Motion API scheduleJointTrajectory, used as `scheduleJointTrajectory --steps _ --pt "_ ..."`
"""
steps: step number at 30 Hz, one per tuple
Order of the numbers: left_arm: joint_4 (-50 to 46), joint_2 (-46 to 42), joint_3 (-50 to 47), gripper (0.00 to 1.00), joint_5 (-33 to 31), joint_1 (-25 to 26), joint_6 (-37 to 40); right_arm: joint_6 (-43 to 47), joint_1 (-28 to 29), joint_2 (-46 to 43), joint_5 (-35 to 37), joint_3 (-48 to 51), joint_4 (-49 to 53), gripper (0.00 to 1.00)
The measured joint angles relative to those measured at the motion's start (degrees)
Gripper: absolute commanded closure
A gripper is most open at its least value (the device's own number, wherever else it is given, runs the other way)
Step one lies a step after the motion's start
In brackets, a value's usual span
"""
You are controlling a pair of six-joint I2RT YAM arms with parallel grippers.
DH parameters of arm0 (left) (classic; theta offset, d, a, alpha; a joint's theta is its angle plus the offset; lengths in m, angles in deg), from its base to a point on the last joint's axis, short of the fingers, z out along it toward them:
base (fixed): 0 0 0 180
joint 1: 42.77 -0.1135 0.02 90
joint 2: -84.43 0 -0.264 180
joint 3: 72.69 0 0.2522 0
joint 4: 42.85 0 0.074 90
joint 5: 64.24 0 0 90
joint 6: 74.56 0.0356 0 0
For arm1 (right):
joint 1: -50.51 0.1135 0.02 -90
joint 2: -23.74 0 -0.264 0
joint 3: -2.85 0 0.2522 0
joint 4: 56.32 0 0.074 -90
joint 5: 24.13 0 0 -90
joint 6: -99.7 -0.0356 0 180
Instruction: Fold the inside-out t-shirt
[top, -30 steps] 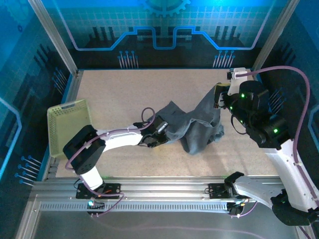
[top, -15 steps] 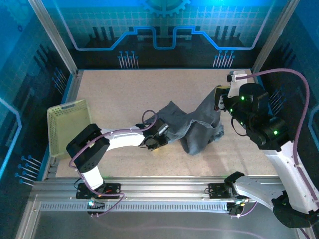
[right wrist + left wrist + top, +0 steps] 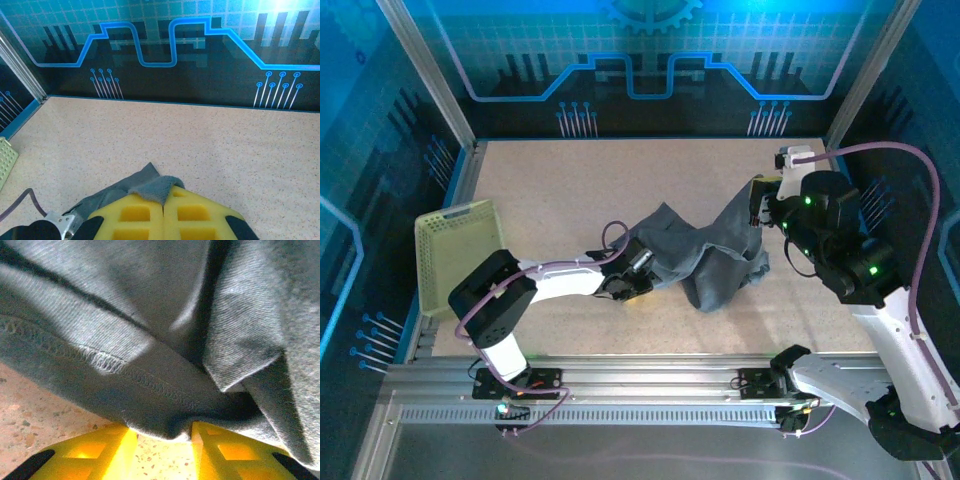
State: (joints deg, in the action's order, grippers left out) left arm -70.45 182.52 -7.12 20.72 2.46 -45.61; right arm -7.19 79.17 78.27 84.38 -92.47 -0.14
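- Table [image 3: 550, 190]: speckled beige top under everything. It is visible through the gap between the left pincer's [image 3: 160, 432] tips.
- Shirt [image 3: 705, 260]: crumpled grey heap strung between the two pincers. One corner is lifted at the right pincer [image 3: 164, 200]; the rest lies on the table just ahead of the left one.
- Basket [image 3: 455, 250]: well to the left of the left pincer, apart from the shirt.
- Right pincer: clenched on a pinch of shirt fabric at its tips.
- Left pincer: tips apart, stitched hem bulging right at them. Judged not a grasp yet.
- Progress: looks early. Shirt not spread flat, no fold made, all folding left.
- Views: left wrist gives the hem stitching and tip gap, overhead gives the heap's whole outline, right wrist confirms the pinch.
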Motion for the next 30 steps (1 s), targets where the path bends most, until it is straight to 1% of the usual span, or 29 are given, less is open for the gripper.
scheduleJointTrajectory --steps 3,8,13,15,20,23,28,30 --pt "0.0 0.1 0.0 0.68 0.2 -0.2 1.2 0.0 -0.1 -0.1 -0.7 0.5 0.0 1.00" --pt "-1.1 0.8 0.9 0.72 0.2 -0.4 2.7 0.0 -0.2 -0.1 -1.2 1.2 0.0 1.00" --pt "-2.0 1.1 2.0 0.67 -0.2 0.2 5.3 0.0 -0.2 -0.1 -1.4 1.2 0.0 1.00" --pt "-1.7 1.7 3.1 0.65 -2.4 1.5 7.3 0.0 -0.2 -0.1 -1.4 1.2 0.0 1.00" --pt "-0.4 1.8 5.2 0.64 -8.0 4.2 11.7 0.0 -0.2 -0.1 -1.4 1.3 0.0 1.00" --pt "-0.9 1.7 5.5 0.59 -10.3 5.2 13.7 0.0 -0.2 -0.1 -1.4 1.3 0.0 1.00" --pt "-1.9 3.3 8.0 0.57 -11.9 5.6 16.0 0.0 -0.2 -0.1 -1.4 1.3 0.0 1.00" --pt "-1.9 4.4 8.9 0.57 -12.2 5.6 16.2 0.0 -0.2 -0.1 -1.4 1.3 0.0 1.00"
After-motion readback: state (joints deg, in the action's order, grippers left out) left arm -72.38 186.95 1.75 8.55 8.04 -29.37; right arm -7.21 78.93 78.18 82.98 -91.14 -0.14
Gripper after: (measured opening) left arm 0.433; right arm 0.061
